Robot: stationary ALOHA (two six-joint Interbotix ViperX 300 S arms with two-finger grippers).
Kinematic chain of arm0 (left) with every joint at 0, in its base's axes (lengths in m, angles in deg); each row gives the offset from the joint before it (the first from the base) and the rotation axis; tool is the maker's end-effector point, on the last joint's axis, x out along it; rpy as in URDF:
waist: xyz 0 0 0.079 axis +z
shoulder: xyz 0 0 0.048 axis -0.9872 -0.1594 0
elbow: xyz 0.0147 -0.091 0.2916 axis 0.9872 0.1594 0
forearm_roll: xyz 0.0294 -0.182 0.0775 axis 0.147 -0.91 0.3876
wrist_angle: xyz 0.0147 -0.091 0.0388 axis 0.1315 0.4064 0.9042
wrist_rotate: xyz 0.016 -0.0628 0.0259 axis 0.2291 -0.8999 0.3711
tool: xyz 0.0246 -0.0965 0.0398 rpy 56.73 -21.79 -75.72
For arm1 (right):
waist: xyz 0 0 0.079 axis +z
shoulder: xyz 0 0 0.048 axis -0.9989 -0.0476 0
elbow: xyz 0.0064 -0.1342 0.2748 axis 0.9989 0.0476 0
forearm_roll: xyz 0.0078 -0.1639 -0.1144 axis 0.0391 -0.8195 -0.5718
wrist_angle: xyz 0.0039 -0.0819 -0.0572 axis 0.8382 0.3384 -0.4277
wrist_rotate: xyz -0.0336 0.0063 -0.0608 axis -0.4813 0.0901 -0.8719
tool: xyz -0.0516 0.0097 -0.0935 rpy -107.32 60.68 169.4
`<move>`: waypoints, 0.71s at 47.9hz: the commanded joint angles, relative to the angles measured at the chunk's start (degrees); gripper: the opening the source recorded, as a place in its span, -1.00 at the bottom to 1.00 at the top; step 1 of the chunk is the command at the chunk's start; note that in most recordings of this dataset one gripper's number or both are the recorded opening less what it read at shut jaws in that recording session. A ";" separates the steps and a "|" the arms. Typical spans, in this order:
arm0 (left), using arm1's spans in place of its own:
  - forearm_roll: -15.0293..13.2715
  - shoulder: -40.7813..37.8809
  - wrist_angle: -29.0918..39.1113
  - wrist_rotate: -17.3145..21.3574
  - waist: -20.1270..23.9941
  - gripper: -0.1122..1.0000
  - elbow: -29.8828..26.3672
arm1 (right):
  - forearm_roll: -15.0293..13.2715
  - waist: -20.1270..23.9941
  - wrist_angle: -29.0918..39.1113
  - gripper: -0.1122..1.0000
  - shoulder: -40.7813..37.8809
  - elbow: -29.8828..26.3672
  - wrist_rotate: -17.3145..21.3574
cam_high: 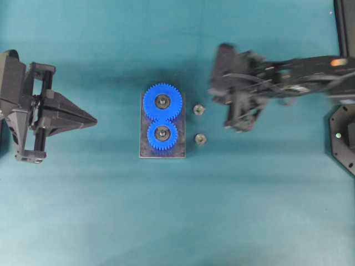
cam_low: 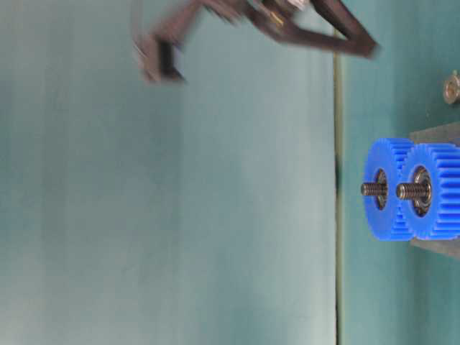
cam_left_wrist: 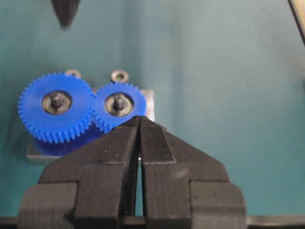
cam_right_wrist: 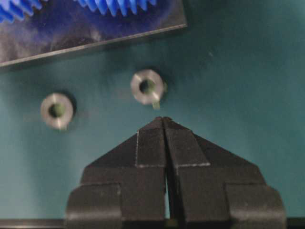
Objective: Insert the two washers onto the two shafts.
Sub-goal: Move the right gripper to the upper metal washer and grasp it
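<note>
Metal washers: two small grey rings [cam_right_wrist: 147,87] and [cam_right_wrist: 57,110], flat on the teal table [cam_high: 266,210], beside the gear block.
Right pincer [cam_right_wrist: 164,125]: jaws all but shut, holding nothing; nearest washer lies just ahead of its tips.
Left pincer [cam_left_wrist: 139,125]: closed, empty, farther off.
Shafts: short threaded studs [cam_low: 372,189], upright through ridged blue plastic gears [cam_high: 163,102].

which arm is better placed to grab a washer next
Right. Both washers lie on the right gripper's side of the gear block, and one sits just ahead of its closed fingers. The left gripper, also closed, is across the block from them.
</note>
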 commanded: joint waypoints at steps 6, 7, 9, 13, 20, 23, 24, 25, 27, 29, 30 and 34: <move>0.18 0.35 0.70 0.09 -0.18 -0.78 -0.88 | -0.09 1.23 1.58 -0.22 -5.27 -4.83 -0.62; 0.18 0.35 0.97 0.09 -0.18 -0.78 -0.88 | -0.09 1.32 2.11 -0.11 -5.80 -5.10 -0.62; 0.18 0.53 1.23 0.09 -0.18 -0.78 -0.88 | -0.18 1.32 3.08 0.10 -6.59 -5.98 -0.62; 0.18 0.70 1.93 0.09 -0.18 -0.78 -0.88 | -0.09 1.41 4.13 0.54 -7.73 -7.03 -0.88; 0.18 1.05 2.37 0.26 -0.18 -0.78 -0.70 | -0.53 1.41 3.96 0.53 -9.23 -7.65 -0.97; 0.18 1.32 2.37 0.26 -0.18 -0.78 -0.62 | -0.70 1.41 3.69 0.48 -9.93 -7.65 -0.88; 0.18 1.41 2.37 0.26 -0.18 -0.78 -0.62 | -0.70 1.32 3.60 0.47 -10.11 -7.65 -0.88; 0.18 1.49 2.37 0.26 -0.18 -0.78 -0.53 | -0.70 1.41 3.52 0.47 -10.20 -7.65 -0.88; 0.18 1.67 2.37 0.26 -0.18 -0.78 -0.44 | -0.70 1.41 3.43 0.47 -10.46 -7.73 -0.88; 0.09 1.85 2.37 0.26 -0.18 -0.78 -0.26 | -0.70 1.41 3.25 0.46 -10.63 -7.73 -0.88; 0.09 1.93 2.46 0.26 -0.18 -0.78 -0.26 | -0.70 1.41 3.16 0.46 -10.81 -7.73 -0.88; 0.18 2.02 2.37 0.26 -0.18 -0.78 -0.18 | -1.05 1.32 2.90 0.45 -11.43 -7.91 -0.88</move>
